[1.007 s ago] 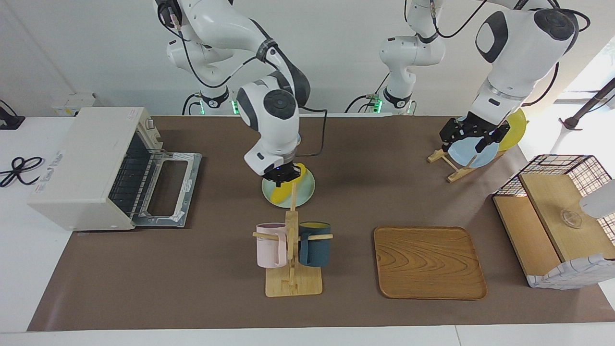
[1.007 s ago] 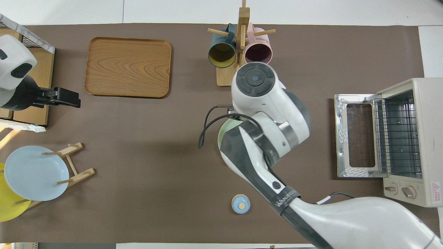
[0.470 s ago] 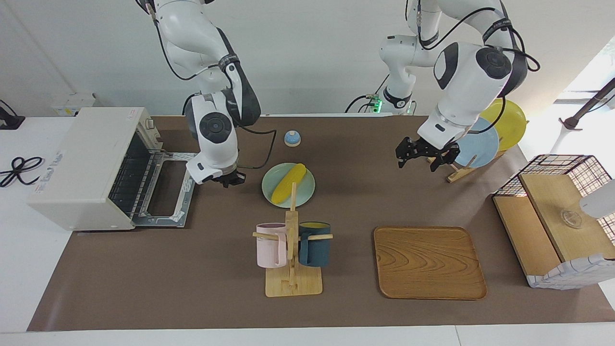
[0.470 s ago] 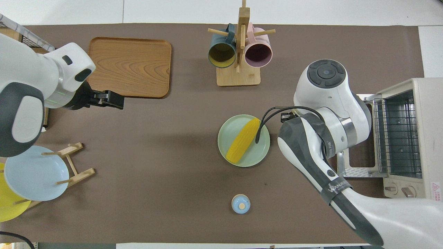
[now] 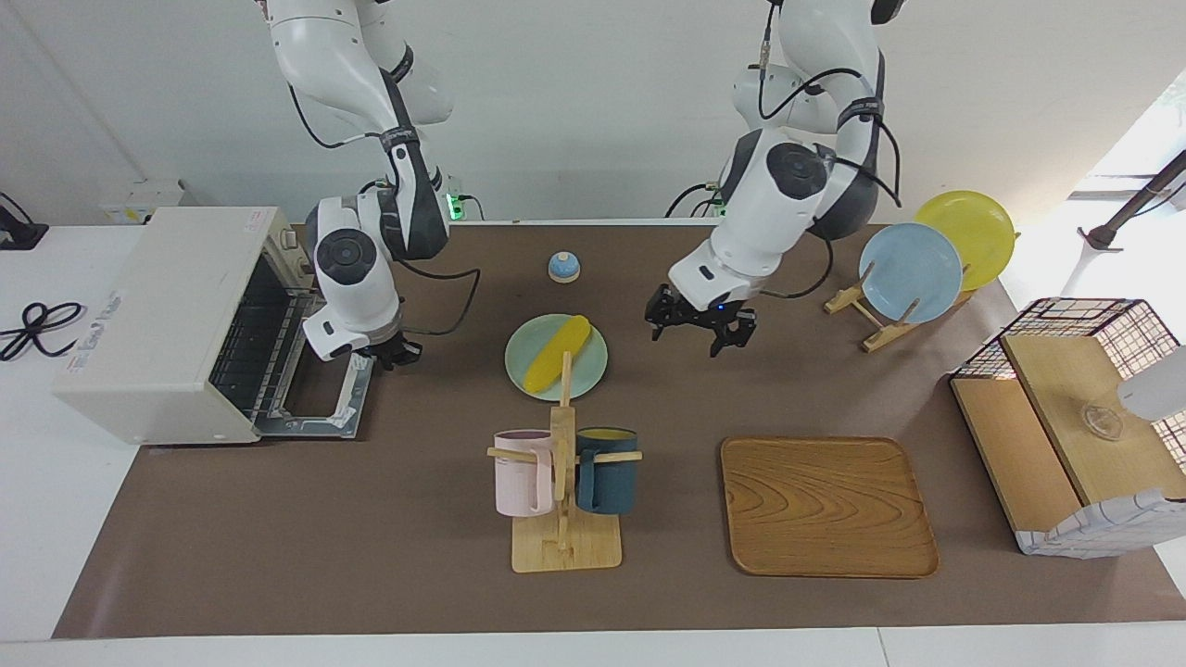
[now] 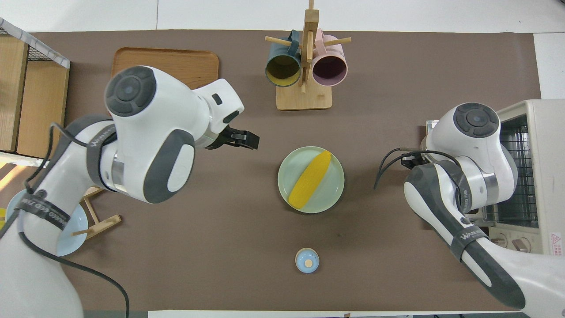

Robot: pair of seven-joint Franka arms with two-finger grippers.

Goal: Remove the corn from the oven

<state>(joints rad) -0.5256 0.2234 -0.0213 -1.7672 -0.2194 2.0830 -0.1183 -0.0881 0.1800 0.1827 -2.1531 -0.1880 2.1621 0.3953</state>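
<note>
The yellow corn (image 5: 556,355) (image 6: 310,179) lies slantwise on a pale green plate (image 5: 590,372) (image 6: 332,195) in the middle of the table, with nothing touching it. The cream oven (image 5: 157,315) (image 6: 547,176) stands at the right arm's end, its door (image 5: 320,371) folded down flat and the wire rack bare. My right gripper (image 5: 400,354) is shut and empty, low over the door's edge on the plate's side; the overhead view hides it under the arm. Open and empty, my left gripper (image 5: 693,335) (image 6: 252,140) hangs over the table beside the plate.
A mug rack (image 5: 561,491) (image 6: 304,66) with a pink and a dark mug stands farther from the robots than the plate. A wooden tray (image 5: 825,505) (image 6: 165,62), a plate rack (image 5: 913,273), a basket box (image 5: 1075,417) and a small blue bell (image 5: 563,267) (image 6: 307,260) are also here.
My right gripper swung away from the corn on the plate to the oven door. My left arm moved from the plate rack to beside the green plate.
</note>
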